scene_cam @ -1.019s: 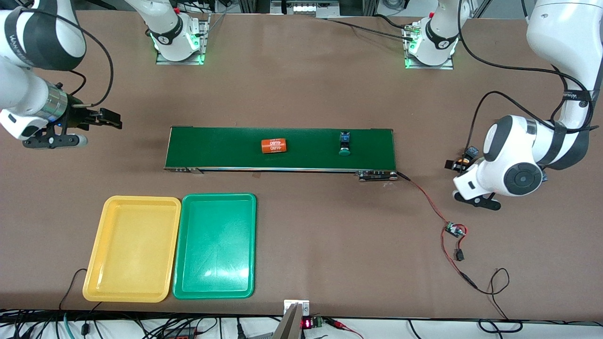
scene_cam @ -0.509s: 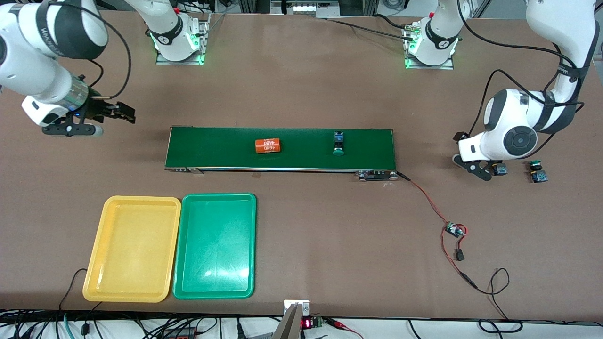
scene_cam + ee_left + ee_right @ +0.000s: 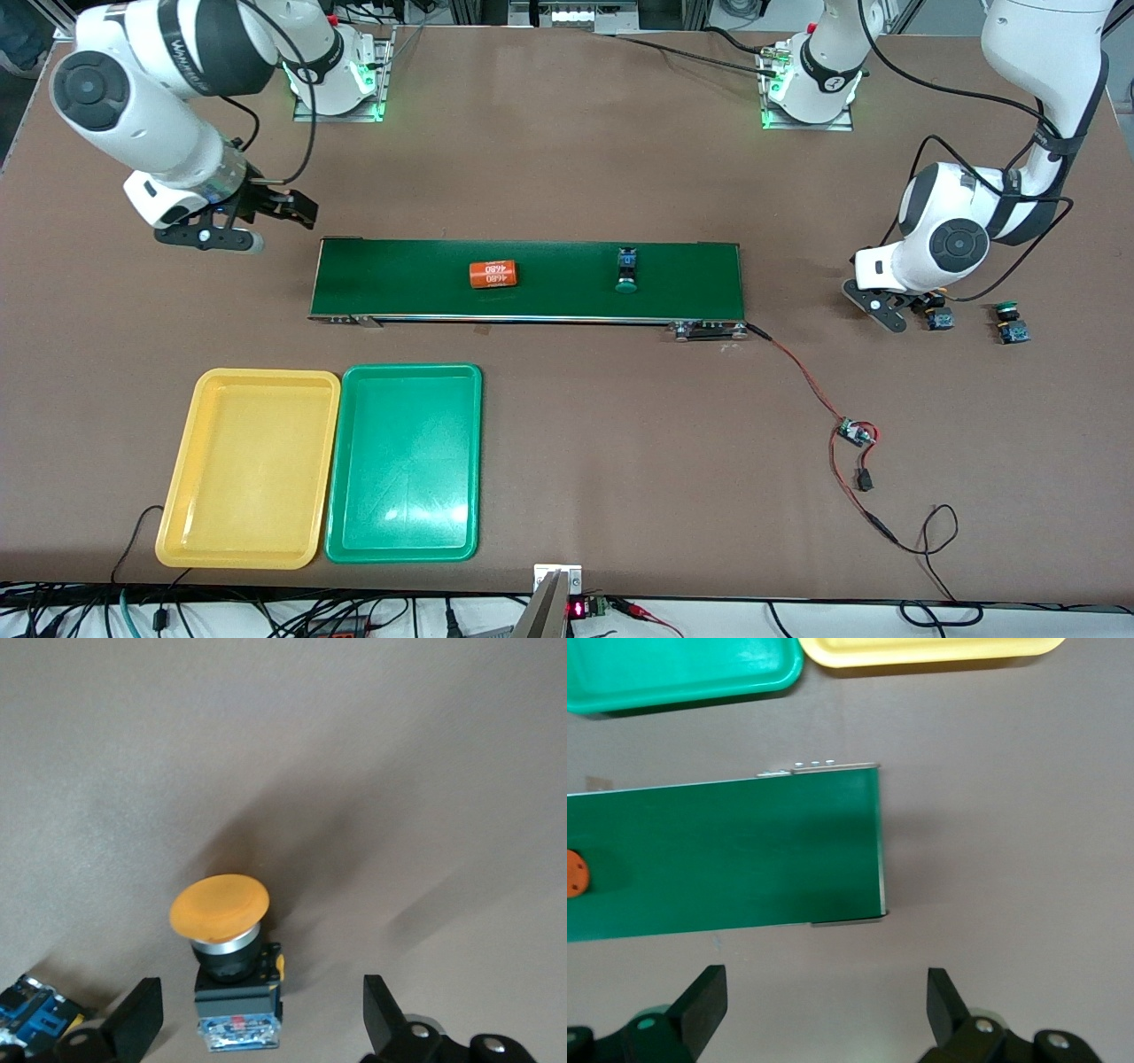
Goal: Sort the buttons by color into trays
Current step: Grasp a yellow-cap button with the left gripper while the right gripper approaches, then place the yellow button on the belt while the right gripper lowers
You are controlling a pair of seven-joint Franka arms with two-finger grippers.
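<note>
A yellow-capped button [image 3: 221, 908] lies on its side on the table at the left arm's end, between the fingers of my open left gripper [image 3: 261, 1023]; neither finger touches it. In the front view that gripper [image 3: 908, 312] sits low over the button [image 3: 936, 316]. One green-capped button [image 3: 1009, 322] lies on the table beside it. A second green-capped button [image 3: 627, 270] rides the dark-green conveyor [image 3: 399, 275]. My right gripper [image 3: 259, 221] hangs open and empty off the conveyor's end [image 3: 833, 850]. The yellow tray [image 3: 252, 390] and green tray [image 3: 406, 381] lie side by side, nearer the camera.
An orange cylinder [image 3: 493, 274] with white numbers lies on the belt. A red and black wire [image 3: 802, 377] runs from the conveyor to a small circuit board [image 3: 855, 432]. The blue base of another switch [image 3: 31, 1014] shows beside the left gripper.
My right arm has swung in toward the conveyor's end. The left gripper has settled around the yellow-capped button. The cylinder and green button have ridden the belt toward the right arm's end.
</note>
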